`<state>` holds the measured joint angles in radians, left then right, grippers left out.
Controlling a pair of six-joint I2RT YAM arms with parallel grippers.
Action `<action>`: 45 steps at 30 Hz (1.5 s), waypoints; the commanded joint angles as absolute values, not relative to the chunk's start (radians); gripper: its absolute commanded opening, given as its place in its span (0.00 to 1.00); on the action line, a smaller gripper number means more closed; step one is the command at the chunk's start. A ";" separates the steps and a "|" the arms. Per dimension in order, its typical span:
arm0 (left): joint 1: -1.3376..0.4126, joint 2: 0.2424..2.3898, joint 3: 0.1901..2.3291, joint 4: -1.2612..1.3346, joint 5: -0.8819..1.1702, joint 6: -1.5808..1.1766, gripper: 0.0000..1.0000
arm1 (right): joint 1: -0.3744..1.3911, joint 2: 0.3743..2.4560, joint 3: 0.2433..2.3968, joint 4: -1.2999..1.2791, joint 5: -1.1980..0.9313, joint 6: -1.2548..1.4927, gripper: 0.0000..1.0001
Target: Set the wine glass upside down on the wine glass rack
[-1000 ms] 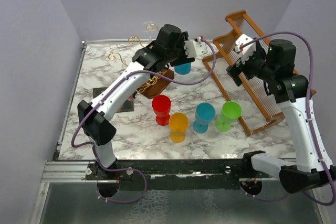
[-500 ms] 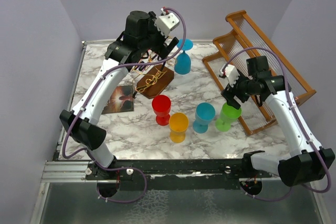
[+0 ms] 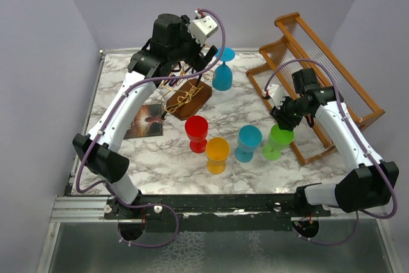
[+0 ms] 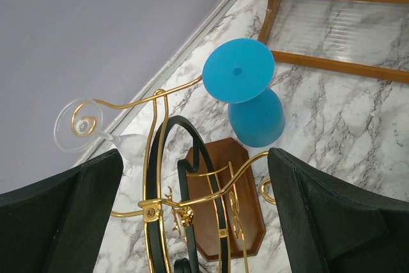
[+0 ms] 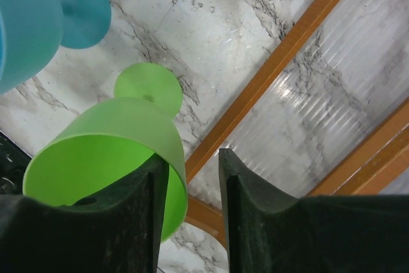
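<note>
The wine glass rack (image 3: 192, 99), gold wire scrolls and a black bar on a brown base (image 4: 248, 208), stands at the back middle. A blue wine glass (image 3: 222, 71) hangs upside down from one scroll, foot up (image 4: 238, 70). My left gripper (image 4: 195, 155) hovers open above the rack, holding nothing. A green wine glass (image 3: 278, 140) stands upright at the front right. My right gripper (image 3: 282, 124) straddles its rim (image 5: 176, 158): one finger sits inside the bowl, the other stands outside with a gap to the wall.
Red (image 3: 196, 132), orange (image 3: 217, 153) and blue (image 3: 248, 142) glasses stand upright in a row left of the green one. A large slatted wooden rack (image 3: 319, 87) lies right behind the right gripper. A clear glass (image 4: 83, 126) hangs on the rack's far side.
The left gripper let go of the blue glass, rose above the rack and has stayed there. The right arm came down onto the green glass and its jaws have narrowed around the rim.
</note>
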<state>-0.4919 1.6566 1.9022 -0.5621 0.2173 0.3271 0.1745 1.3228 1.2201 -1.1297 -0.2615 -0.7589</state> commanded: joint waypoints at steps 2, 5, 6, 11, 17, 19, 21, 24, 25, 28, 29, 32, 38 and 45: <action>-0.485 1.627 1.904 -0.549 0.237 0.318 0.99 | 0.169 1.355 1.238 -1.165 -0.317 -0.801 0.28; -0.485 1.625 1.908 -0.546 0.219 0.305 0.99 | 0.169 1.378 1.260 -1.172 -0.333 -0.812 0.19; -0.483 1.625 1.909 -0.539 0.211 0.298 0.99 | 0.169 1.386 1.278 -1.173 -0.338 -0.812 0.15; -0.472 1.619 1.918 -0.518 0.172 0.284 0.99 | 0.168 1.428 1.420 -1.167 -0.356 -0.796 0.01; -0.456 1.603 1.926 -0.489 0.138 0.252 0.99 | 0.169 1.483 1.624 -1.159 -0.369 -0.764 0.01; -0.452 1.599 1.926 -0.479 0.122 0.241 0.99 | 0.169 1.497 1.690 -1.143 -0.358 -0.743 0.01; -0.446 1.593 1.928 -0.467 0.117 0.225 0.99 | 0.169 1.506 1.751 -1.120 -0.353 -0.724 0.01; -0.436 1.591 1.947 -0.457 0.131 0.185 0.99 | 0.169 1.506 1.828 -1.065 -0.348 -0.688 0.01; -0.433 1.591 1.955 -0.454 0.136 0.171 0.99 | 0.169 1.504 1.849 -1.044 -0.352 -0.676 0.01; -0.426 1.594 1.970 -0.448 0.157 0.120 0.99 | 0.168 1.484 1.892 -0.972 -0.373 -0.632 0.01; -0.423 1.593 1.971 -0.448 0.164 0.095 0.99 | 0.169 1.475 1.900 -0.947 -0.386 -0.615 0.01; -0.410 1.590 1.960 -0.443 0.224 0.005 0.99 | 0.169 1.437 1.902 -0.858 -0.431 -0.563 0.01; -0.385 1.589 1.935 -0.397 0.429 -0.171 0.94 | 0.169 1.364 1.893 -0.695 -0.505 -0.423 0.01; -0.380 1.610 1.875 -0.243 0.651 -0.430 0.85 | 0.169 1.358 1.914 -0.648 -0.607 -0.323 0.01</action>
